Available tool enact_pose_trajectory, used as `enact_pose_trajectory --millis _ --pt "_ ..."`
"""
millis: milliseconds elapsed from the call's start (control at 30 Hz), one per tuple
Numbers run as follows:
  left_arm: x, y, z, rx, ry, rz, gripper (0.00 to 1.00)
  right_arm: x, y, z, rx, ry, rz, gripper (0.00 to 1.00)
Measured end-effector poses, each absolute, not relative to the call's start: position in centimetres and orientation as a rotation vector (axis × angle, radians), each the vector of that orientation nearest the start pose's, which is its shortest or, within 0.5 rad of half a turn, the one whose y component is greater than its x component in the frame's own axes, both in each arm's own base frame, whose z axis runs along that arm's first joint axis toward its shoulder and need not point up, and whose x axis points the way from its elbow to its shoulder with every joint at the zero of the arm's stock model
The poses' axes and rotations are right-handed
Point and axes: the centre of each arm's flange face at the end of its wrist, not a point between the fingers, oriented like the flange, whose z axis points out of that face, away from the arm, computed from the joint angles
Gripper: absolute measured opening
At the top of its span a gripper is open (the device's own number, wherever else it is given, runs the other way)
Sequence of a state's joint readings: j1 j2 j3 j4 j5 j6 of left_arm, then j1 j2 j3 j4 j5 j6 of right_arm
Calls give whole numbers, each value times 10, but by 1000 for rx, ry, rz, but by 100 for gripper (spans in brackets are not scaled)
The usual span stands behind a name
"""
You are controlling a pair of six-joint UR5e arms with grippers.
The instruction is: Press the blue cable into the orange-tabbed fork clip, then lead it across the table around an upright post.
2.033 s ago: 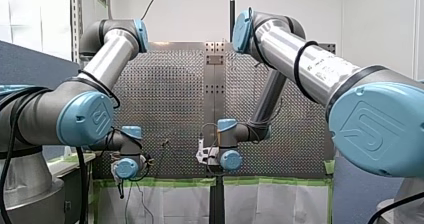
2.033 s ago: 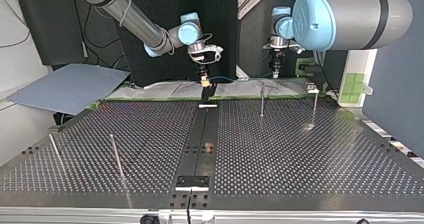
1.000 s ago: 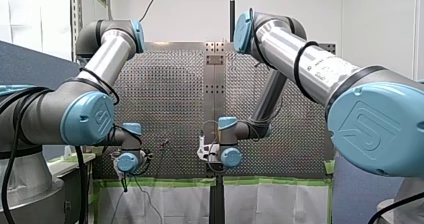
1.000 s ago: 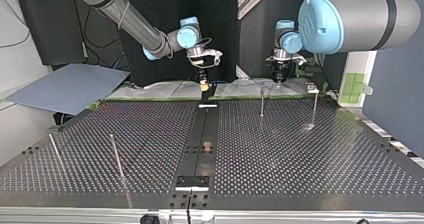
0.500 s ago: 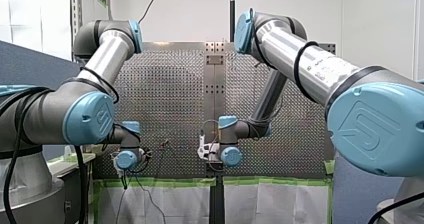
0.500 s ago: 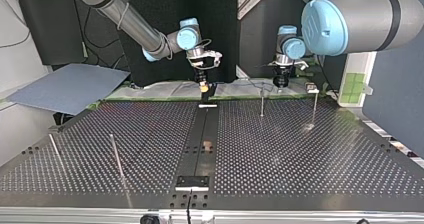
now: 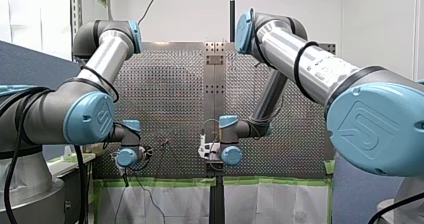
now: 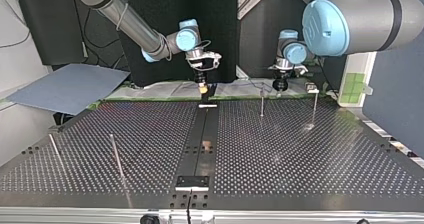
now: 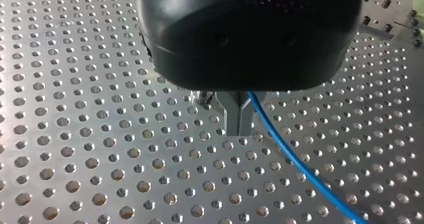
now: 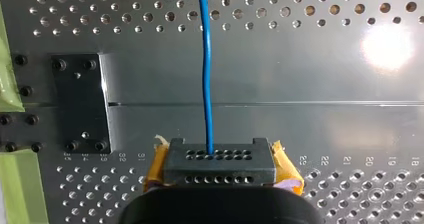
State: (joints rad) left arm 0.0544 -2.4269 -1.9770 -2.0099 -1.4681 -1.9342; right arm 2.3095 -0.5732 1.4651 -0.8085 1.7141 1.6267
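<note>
So the blue cable runs pretty straight between both hands along the arms' edge of the tabletop, right hand gripping the dark block at its end and left hand pinching it, left one nearer the upright post.

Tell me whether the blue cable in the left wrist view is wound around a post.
No: the blue cable runs from the shut fingers of my left gripper over the perforated table, wound around nothing.
</note>
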Motion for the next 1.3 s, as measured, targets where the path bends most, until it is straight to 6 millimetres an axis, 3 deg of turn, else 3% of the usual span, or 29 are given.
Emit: enact_pose_trajectory --millis 567,900,1000,1067,1200,1267,1300 --pt "560 -114 -31 -271 1694 -350 0 544 -449 -18 1679 -973 1588 0" --pt "564 -111 -30 -289 1687 -359 0 536 -466 -15 1659 -988 1576 0" --pt "566 -111 -29 -288 1683 -360 3 536 -472 -12 1652 -986 1578 0" --pt "567 -111 -28 -286 1680 -359 15 536 -476 -10 1647 -986 1580 0" --pt "570 -111 -27 -279 1675 -353 25 537 -483 -5 1644 -987 1577 0" --pt "571 -111 -26 -271 1677 -346 38 538 -485 -4 1645 -987 1575 0" --pt "571 -111 -26 -267 1678 -342 38 538 -486 -3 1646 -987 1574 0"
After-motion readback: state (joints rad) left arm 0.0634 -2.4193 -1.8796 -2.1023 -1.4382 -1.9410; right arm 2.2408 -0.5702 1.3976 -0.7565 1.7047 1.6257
